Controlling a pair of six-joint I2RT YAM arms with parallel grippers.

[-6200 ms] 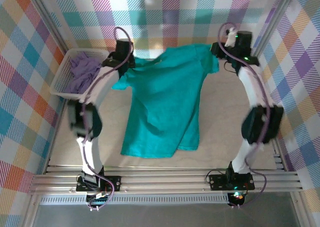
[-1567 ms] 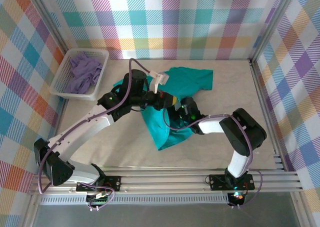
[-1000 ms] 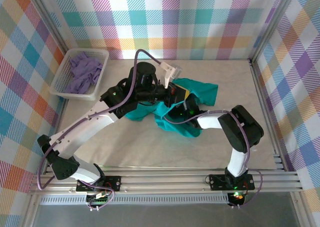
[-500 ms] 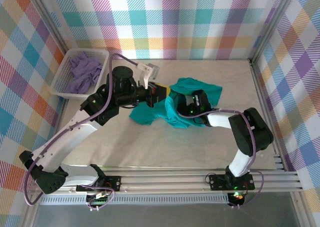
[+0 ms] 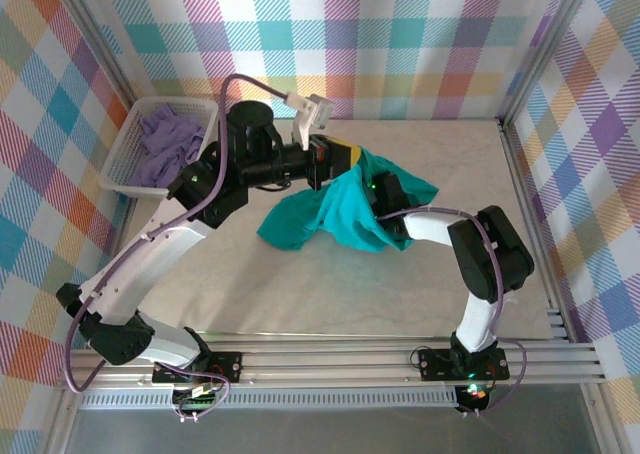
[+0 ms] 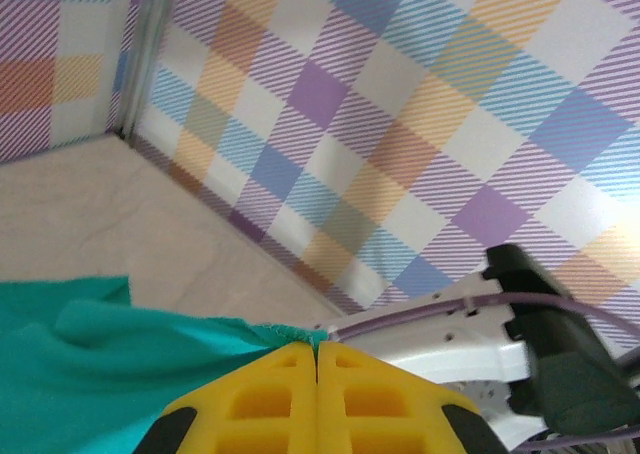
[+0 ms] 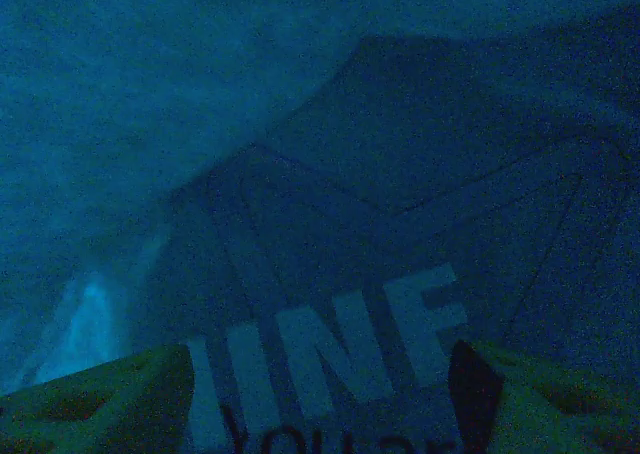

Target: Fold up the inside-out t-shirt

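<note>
- Closest to me, the bare tabletop (image 5: 330,294) stretches in front of the bunched cloth.
- In the middle, the inside-out t-shirt (image 5: 345,214) is a teal heap. Its lower folds rest on the tabletop and its far edge is held up.
- The right gripper (image 7: 320,404) is tucked under the fabric with its yellow fingers (image 7: 100,394) spread wide. Pale printed lettering (image 7: 340,344) sits just ahead of them.
- Just beyond, the left gripper (image 5: 335,159) has its jaws pressed together on the shirt's hem.
- Far left, a white basket (image 5: 120,164) holds a lavender garment (image 5: 165,139), well apart from the shirt.
</note>
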